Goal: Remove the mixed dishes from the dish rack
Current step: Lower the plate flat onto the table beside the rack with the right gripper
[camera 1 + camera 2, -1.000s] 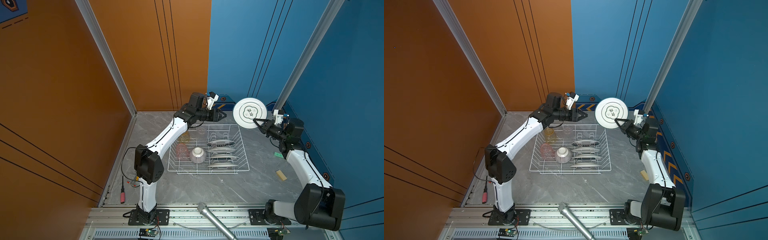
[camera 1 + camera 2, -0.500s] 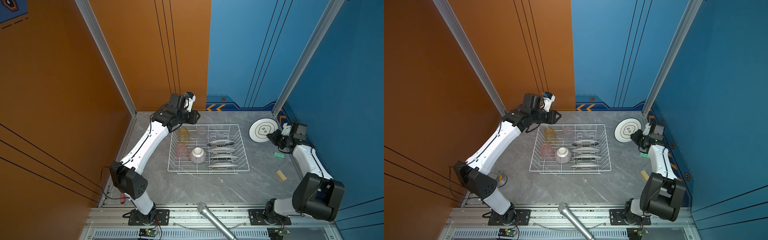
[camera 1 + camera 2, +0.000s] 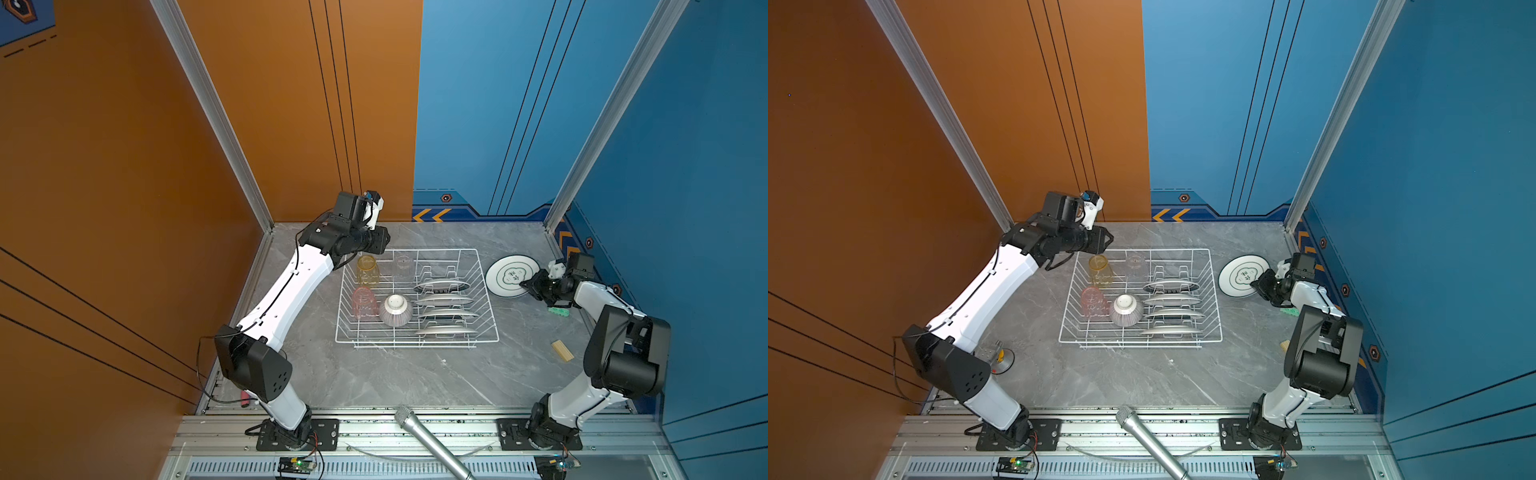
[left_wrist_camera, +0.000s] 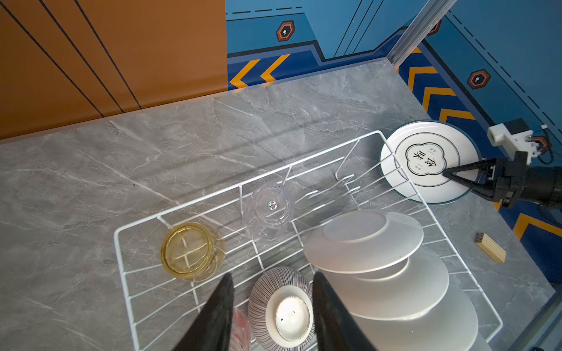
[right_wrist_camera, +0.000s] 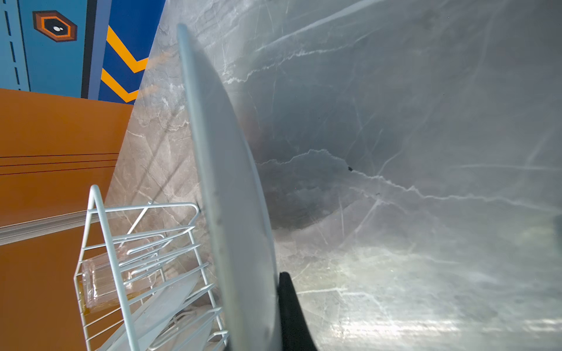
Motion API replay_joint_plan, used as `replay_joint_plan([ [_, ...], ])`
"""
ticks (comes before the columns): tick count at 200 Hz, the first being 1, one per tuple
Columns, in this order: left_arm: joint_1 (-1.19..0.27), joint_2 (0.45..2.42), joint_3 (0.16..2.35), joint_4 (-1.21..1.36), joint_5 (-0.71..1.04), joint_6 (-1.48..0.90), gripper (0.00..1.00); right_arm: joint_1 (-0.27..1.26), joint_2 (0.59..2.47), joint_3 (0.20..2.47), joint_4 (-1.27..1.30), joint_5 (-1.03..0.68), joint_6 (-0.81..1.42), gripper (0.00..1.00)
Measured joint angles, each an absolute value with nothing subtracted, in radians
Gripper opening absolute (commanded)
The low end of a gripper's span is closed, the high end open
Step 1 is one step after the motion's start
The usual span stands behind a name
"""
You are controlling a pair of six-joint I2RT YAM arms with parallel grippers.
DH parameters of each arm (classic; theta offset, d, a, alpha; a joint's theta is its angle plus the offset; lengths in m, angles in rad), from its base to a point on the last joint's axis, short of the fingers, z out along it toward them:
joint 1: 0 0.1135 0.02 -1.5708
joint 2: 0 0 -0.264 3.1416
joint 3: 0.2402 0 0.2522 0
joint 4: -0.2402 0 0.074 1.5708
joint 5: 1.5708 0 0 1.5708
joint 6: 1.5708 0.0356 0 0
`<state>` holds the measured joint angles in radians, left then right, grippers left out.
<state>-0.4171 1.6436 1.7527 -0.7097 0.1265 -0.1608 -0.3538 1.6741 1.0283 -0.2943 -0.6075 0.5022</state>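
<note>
The grey marble table (image 3: 374,374) carries the dish rack (image 3: 415,342) (image 3: 1142,341), which sits between the two tools. It is out past the fingertips of the right gripper (image 3: 523,284) and below and ahead of the left gripper (image 3: 1106,241).

The right gripper is pressed together on the rim of the black-character plate (image 3: 511,276) (image 4: 425,161). The plate stretches away from its fingertips toward the rack and lies outside the wire wall, just beside it. In the right wrist view the plate (image 5: 231,182) is seen edge-on against one dark finger (image 5: 286,291), low over the table. Whether its far edge touches the stone I cannot tell.

The left gripper (image 4: 272,276) hangs over the rack's far corner on its own arm's side, with its jaws spread partway and nothing between them.

- **Plates:** Four plates (image 3: 444,314) stand tilted in the slot wires, on the half of the rack nearer the right gripper.
- **Bowl:** The striped bowl (image 4: 281,307) sits upside down in the rack. In the left wrist view it shows in the gap between the left fingers.
- **Tumblers:** The amber tumbler (image 4: 191,252) is the nearest dish to the left gripper. The clear tumbler (image 4: 270,212) stands beside it, and the pink tumbler (image 3: 363,303) stands next to the bowl.

A wooden block (image 3: 562,350) and a green piece (image 3: 557,311) lie on the table behind the right gripper, by its arm.
</note>
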Motion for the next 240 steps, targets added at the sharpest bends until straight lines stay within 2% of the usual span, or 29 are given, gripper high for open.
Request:
replay_joint_plan([
  [77, -0.417, 1.642, 1.746, -0.712, 0.126, -0.161, 0.44, -0.355, 1.766, 1.023, -0.252, -0.652, 0.521, 0.0],
  [116, -0.417, 1.64, 1.746, -0.712, 0.126, -0.16, 0.44, -0.365, 1.783, 1.023, -0.242, -0.667, 0.522, 0.08],
  [158, -0.417, 1.64, 1.746, -0.719, 0.127, -0.157, 0.44, -0.379, 1.812, 1.023, -0.236, -0.681, 0.517, 0.2],
  [240, -0.417, 1.64, 1.746, -0.731, 0.127, -0.153, 0.44, -0.396, 1.824, 1.018, -0.308, -0.658, 0.466, 0.3],
])
